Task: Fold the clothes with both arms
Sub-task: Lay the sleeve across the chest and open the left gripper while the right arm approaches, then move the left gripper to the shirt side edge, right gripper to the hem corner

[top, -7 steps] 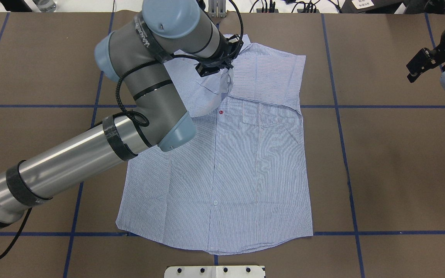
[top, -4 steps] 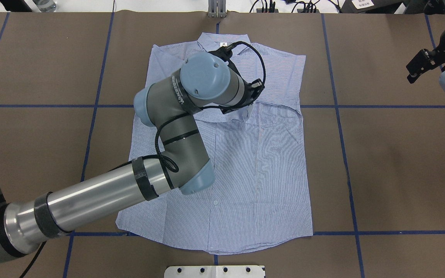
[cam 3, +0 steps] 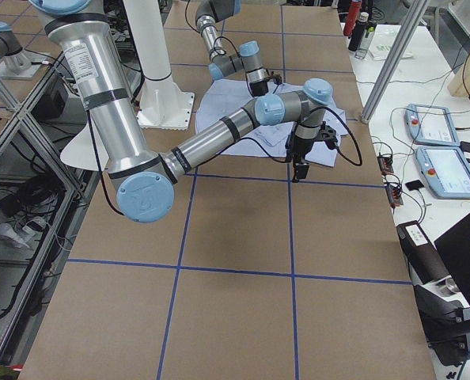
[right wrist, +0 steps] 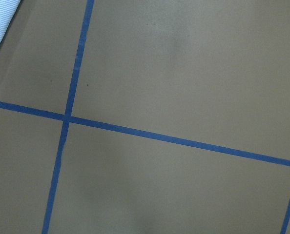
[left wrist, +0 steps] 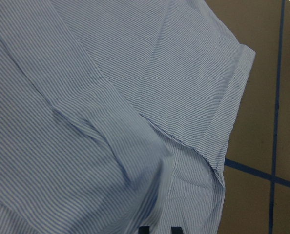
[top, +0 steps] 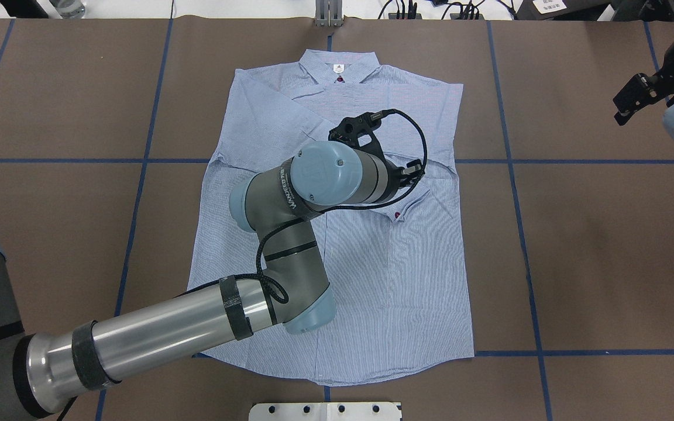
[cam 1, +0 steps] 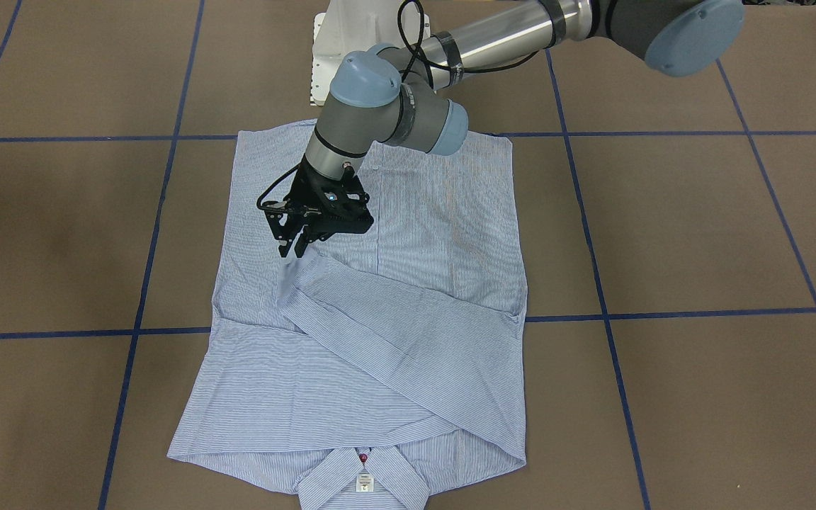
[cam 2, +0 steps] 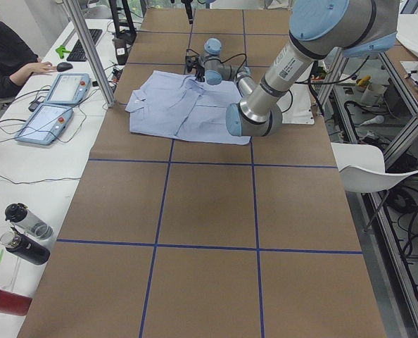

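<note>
The pinstriped shirt point(top: 389, 280) lies flat and face up on the brown table, collar point(top: 340, 61) at the far side. Its one long sleeve point(cam 1: 394, 319) is folded diagonally across the chest. My left gripper point(cam 1: 292, 249) hangs just over the shirt's middle, opening its fingers to let go of the sleeve's cuff point(top: 404, 209). In the overhead view the left wrist hides those fingers. The left wrist view is filled with striped cloth point(left wrist: 135, 97). My right gripper point(top: 621, 111) hovers open over bare table at the far right, well away from the shirt.
Blue tape lines point(top: 512, 161) divide the brown table. The white pedestal base point(top: 325, 411) sits at the near edge and a metal post point(top: 328, 14) at the far edge. A person point(cam 2: 5, 56) sits beside control tablets point(cam 2: 51, 105). Bottles point(cam 2: 26, 232) stand nearby.
The left gripper has carried the sleeve from near the collar back toward the robot and rightward, laying it across the chest. The collar now shows. The right arm has barely moved.
</note>
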Available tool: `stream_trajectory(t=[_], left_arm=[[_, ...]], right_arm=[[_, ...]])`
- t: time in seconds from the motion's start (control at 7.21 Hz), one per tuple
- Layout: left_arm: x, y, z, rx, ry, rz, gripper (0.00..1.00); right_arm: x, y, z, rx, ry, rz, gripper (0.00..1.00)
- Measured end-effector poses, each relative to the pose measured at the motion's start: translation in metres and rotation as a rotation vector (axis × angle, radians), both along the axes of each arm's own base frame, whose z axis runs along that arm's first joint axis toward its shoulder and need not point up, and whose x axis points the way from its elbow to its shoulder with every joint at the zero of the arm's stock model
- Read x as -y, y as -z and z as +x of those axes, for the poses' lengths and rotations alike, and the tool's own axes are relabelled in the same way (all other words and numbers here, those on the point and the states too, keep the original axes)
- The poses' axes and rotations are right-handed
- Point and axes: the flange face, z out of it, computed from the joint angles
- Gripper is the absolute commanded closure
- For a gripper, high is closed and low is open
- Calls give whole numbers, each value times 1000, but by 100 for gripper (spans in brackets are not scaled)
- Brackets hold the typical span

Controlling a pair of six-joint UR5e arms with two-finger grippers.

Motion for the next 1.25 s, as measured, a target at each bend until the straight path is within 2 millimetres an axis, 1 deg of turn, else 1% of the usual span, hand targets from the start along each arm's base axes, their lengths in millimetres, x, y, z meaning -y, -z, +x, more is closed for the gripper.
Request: stream_trajectory(t=[0.14,0.28,0.42,0.55,0.69,0.83,0.97,1.11,1.25], left_arm=[[3,-1,-3,-5,5,8,0],[15,-7,-11,2,20,7,0],[36,-18,-25,18,48,-1,0],[62,-34,-44,48,81,-13,0],[84,-49,-59,107,99,-18,1],[99,-63,-69,178,102,-16,1],[109,-77,-76,229,106,-19,2],[119,-92,-85,261,121,-27,2],[128,-111,-95,293,137,-27,5]], right_arm=[[2,-2,-1,10,0,16,0],[5,-6,-4,33,1,36,0],[8,-8,-8,64,5,52,0],[9,-4,-14,90,-3,61,0],[8,4,-28,118,-30,60,0],[4,12,-48,150,-68,49,0],[-3,22,-71,186,-112,30,0],[-11,33,-89,223,-156,9,0],[-19,43,-101,251,-187,-10,0]])
